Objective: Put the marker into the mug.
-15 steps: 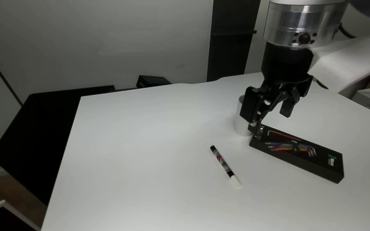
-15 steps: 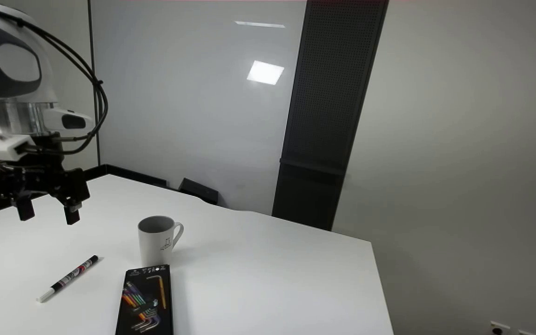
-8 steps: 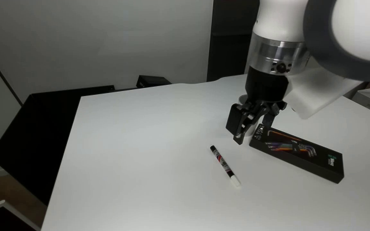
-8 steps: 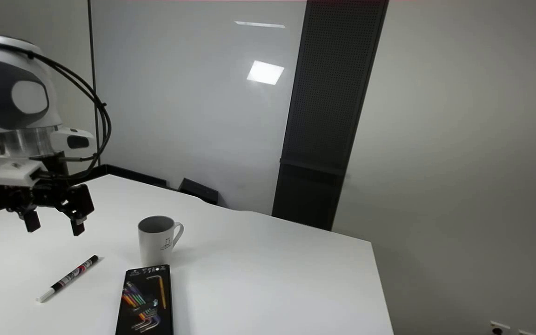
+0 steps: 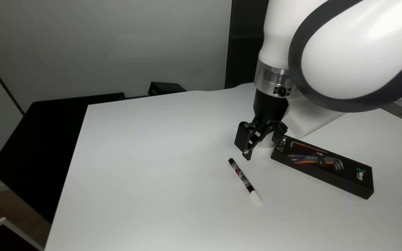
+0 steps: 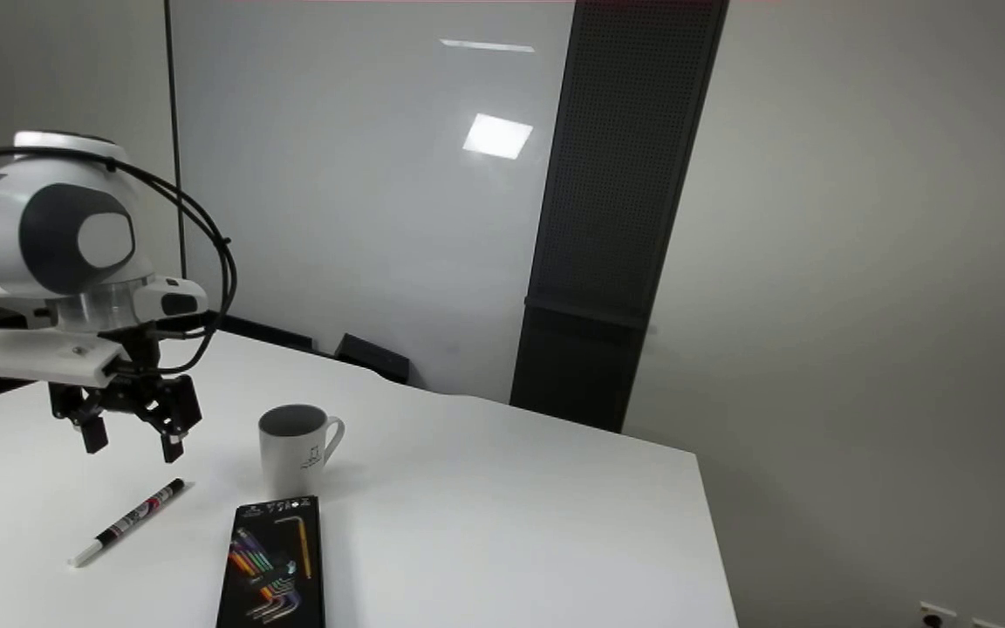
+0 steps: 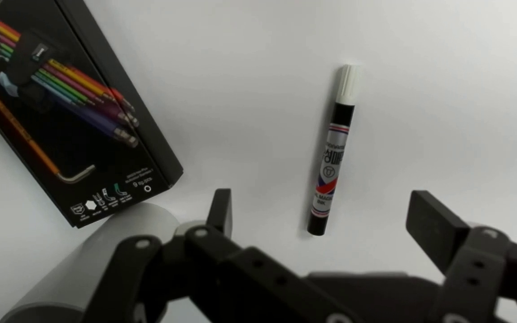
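The marker (image 5: pixel 243 178) lies flat on the white table, with a black end and a white end. It also shows in an exterior view (image 6: pixel 132 521) and in the wrist view (image 7: pixel 331 157). The white mug (image 6: pixel 291 458) stands upright with its handle to the right; elsewhere it is mostly hidden behind my gripper (image 5: pixel 262 146). In the wrist view part of the mug (image 7: pixel 92 255) shows at the lower left. My gripper (image 7: pixel 326 213) is open and empty, above the table. In the wrist view the marker's black end lies between the fingertips, touching neither.
A black box with pictured hex keys (image 5: pixel 323 167) lies close beside the mug; it also shows in an exterior view (image 6: pixel 271 567) and at the upper left in the wrist view (image 7: pixel 61 98). A small black object (image 6: pixel 372 358) stands at the table's far edge.
My gripper has moved down and toward the marker, leftward in one exterior picture and rightward in another. It stays open. The marker, mug and box have not moved.
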{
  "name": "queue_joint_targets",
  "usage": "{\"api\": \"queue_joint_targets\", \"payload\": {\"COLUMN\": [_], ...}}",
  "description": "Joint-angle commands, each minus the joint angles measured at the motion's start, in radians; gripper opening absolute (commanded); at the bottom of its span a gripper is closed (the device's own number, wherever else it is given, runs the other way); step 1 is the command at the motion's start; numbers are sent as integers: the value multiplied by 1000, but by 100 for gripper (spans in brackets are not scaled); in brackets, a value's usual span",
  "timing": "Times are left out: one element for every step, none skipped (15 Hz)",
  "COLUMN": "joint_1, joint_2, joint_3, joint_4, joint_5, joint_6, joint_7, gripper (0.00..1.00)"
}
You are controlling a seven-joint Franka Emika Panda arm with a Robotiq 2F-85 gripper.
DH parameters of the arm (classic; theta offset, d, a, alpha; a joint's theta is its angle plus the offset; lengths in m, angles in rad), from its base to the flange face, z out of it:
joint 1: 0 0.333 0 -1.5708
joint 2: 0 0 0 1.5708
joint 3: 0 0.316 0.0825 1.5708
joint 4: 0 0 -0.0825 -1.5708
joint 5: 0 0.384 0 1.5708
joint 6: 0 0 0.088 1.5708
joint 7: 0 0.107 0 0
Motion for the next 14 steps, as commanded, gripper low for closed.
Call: {"api": "queue_joint_targets", "payload": {"joint_1": [37, 44, 55, 67, 84, 101, 121, 140, 161, 175, 194, 204, 213, 216], "joint_2": [74, 87, 99, 108, 116, 120, 122, 122, 121, 123, 127, 132, 135, 138], "joint_3": [-39, -45, -53, -61, -73, -83, -97, -109, -124, -130, -142, -145, -147, -144], "joint_4": [65, 73, 80, 87, 90, 91, 86, 80, 68, 62, 55, 51, 45, 38], "joint_5": [29, 35, 40, 40, 36, 35, 29, 24, 19, 20, 17, 21, 24, 30], "joint_6": [19, 22, 19, 14, 6, 4, 5, 11, 22, 27, 33, 34, 38, 44], "joint_7": [38, 42, 49, 57, 76, 96, 123, 147, 178, 199, 224, 238, 249, 250], "gripper": [100, 100, 100, 100, 100, 100, 100, 100, 100, 100, 100, 100, 100, 100]}}
